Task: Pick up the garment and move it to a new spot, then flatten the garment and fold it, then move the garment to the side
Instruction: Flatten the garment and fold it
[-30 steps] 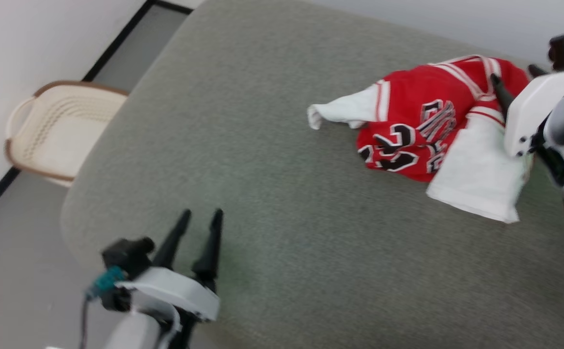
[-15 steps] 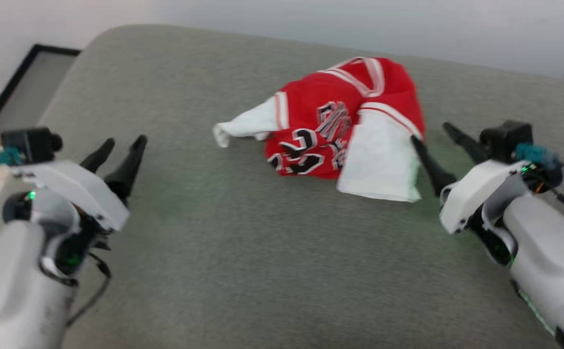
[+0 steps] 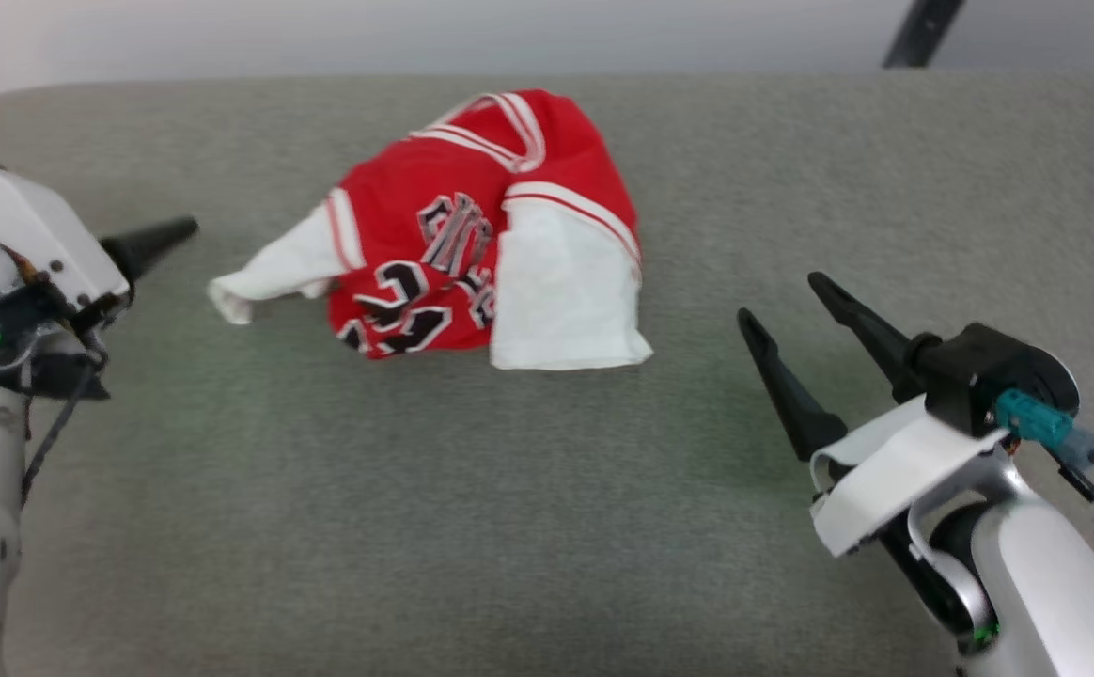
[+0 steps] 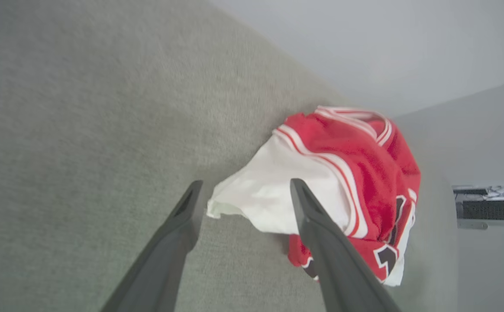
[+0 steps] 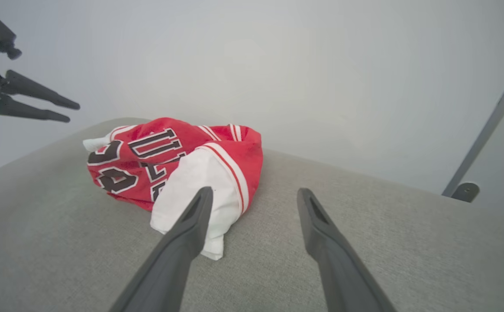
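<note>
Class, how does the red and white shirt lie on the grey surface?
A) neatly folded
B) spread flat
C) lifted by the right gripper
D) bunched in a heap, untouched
D: the garment lies crumpled, left gripper and right gripper both open, clear of it.

Soft cloth garment, matt

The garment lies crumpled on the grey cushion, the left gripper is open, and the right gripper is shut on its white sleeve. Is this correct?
Not fully. The right gripper is open and holds nothing; in the head view it stands apart from the garment. The garment is indeed crumpled on the grey cushion, and the left gripper is open.
</note>
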### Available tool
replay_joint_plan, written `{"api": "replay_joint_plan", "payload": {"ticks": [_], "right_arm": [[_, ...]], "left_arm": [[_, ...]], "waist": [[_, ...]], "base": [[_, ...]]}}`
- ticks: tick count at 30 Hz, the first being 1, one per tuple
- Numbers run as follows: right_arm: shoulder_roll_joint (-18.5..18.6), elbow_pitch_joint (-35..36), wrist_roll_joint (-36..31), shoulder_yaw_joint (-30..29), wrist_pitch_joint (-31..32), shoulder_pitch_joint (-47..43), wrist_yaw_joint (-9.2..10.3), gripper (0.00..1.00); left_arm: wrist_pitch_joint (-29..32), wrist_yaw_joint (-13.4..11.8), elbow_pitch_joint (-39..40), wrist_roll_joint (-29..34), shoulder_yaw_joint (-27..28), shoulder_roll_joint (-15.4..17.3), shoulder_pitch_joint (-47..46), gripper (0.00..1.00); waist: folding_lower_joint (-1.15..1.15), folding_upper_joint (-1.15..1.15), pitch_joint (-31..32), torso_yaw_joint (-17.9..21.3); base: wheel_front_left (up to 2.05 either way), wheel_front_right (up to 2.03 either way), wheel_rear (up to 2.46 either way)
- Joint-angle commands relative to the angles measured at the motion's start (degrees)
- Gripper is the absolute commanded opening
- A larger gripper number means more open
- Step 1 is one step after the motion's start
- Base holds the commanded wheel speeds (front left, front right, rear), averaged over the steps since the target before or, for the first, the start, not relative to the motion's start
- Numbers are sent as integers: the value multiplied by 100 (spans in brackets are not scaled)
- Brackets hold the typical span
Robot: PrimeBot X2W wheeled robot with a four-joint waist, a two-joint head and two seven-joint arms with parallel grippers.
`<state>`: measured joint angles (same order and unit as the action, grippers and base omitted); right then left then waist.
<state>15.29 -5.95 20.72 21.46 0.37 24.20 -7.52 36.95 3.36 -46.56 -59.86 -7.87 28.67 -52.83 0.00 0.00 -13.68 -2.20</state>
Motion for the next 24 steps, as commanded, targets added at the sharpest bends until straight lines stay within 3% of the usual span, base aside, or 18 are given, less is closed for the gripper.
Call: {"api": "replay_joint_plan", "payload": {"ticks": [1, 8, 13, 19, 20, 21, 22, 23, 24], "right_arm": [[-182, 596, -276, -226, 340, -295, 6, 100], [-595, 1911, -742, -541, 1047, -883, 6, 100], [-707, 2203, -846, -602, 1211, -1016, 6, 100], [-778, 2296, -870, -604, 1256, -1034, 6, 100], [-782, 2304, -877, -602, 1266, -1025, 6, 100], [-788, 2316, -885, -602, 1269, -1012, 6, 100], [-788, 2320, -892, -600, 1274, -993, 6, 100], [-788, 2320, -897, -602, 1273, -972, 6, 100], [-789, 2325, -899, -606, 1285, -952, 6, 100]], "left_arm": [[452, -80, -338, 81, -185, 4, -190, 100], [1092, -222, -1080, 209, -445, 71, -658, 100], [1425, -159, -1409, 70, -424, 28, -835, 100], [1324, -81, -1625, 67, -437, -23, -834, 100], [1288, -52, -1665, 73, -450, -54, -814, 62], [1251, -14, -1692, 88, -469, -76, -807, 39], [1197, 13, -1716, 115, -490, -94, -807, 24], [1153, 34, -1746, 137, -509, -108, -810, 0], [1118, 75, -1765, 137, -519, -126, -828, 0]], "waist": [[0, 0, -381, 459], [0, 0, -604, 656], [0, 0, -672, 682], [0, 0, -730, 666], [0, 0, -744, 661], [0, 0, -763, 656], [0, 0, -776, 651], [0, 0, -784, 648], [0, 0, -790, 644]], "base": [[0, 0, 0], [0, 0, 0], [0, 0, 0], [0, 0, 0], [0, 0, 0], [0, 0, 0], [0, 0, 0], [0, 0, 0], [0, 0, 0]]}}
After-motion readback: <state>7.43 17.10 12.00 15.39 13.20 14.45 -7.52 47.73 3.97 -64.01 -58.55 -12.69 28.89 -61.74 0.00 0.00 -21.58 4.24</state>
